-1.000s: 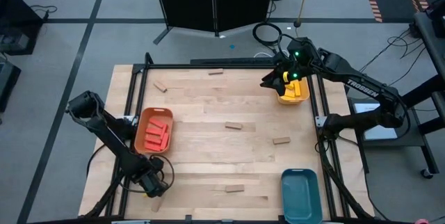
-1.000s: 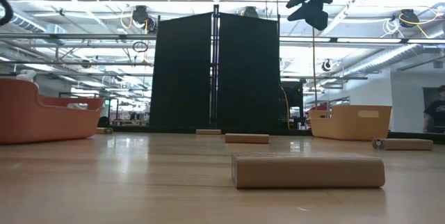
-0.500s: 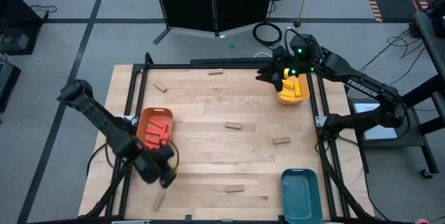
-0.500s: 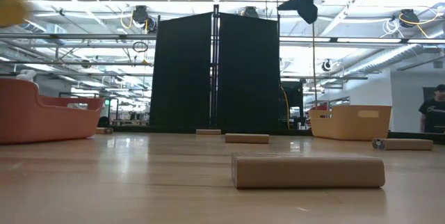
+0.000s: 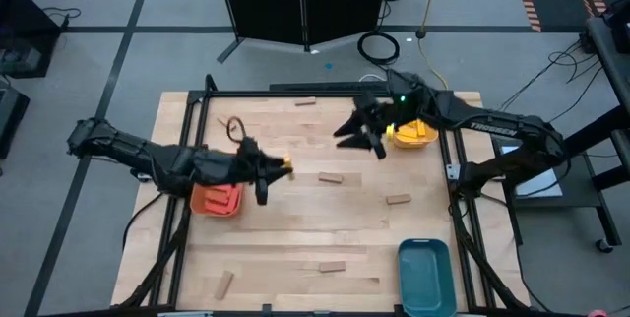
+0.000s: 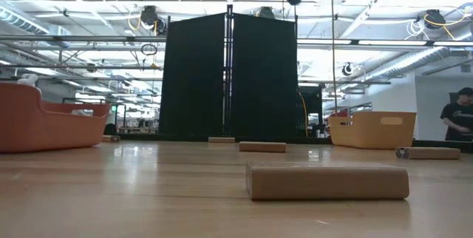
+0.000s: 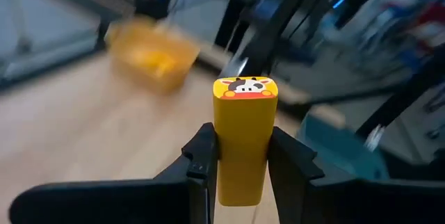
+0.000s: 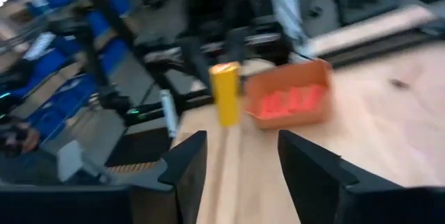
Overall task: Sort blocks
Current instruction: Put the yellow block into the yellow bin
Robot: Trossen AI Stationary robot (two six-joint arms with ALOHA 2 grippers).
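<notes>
Markings: yellow block (image 7: pixel 245 140) carries a cartoon cow face on its end; white lettering on the right arm reads "TROSSEN".
Left gripper (image 5: pixel 268 170): raised above the table's middle, beside the orange tray (image 5: pixel 219 199); fingers (image 7: pixel 203 156) pinch the yellow block upright between them.
Right gripper (image 5: pixel 356 136): in the air over the table's far side, beside the yellow tray (image 5: pixel 417 136); fingers (image 8: pixel 186 164) spread apart, nothing between them.
Near edge: tan blocks (image 5: pixel 331 268), one lying slantwise by the near left corner.
Near right corner: teal tray (image 5: pixel 427 276).
Middle: two tan blocks, well apart.
Far edge: two more tan blocks, left of centre.
Orange tray contents: red blocks (image 8: pixel 288 102).
</notes>
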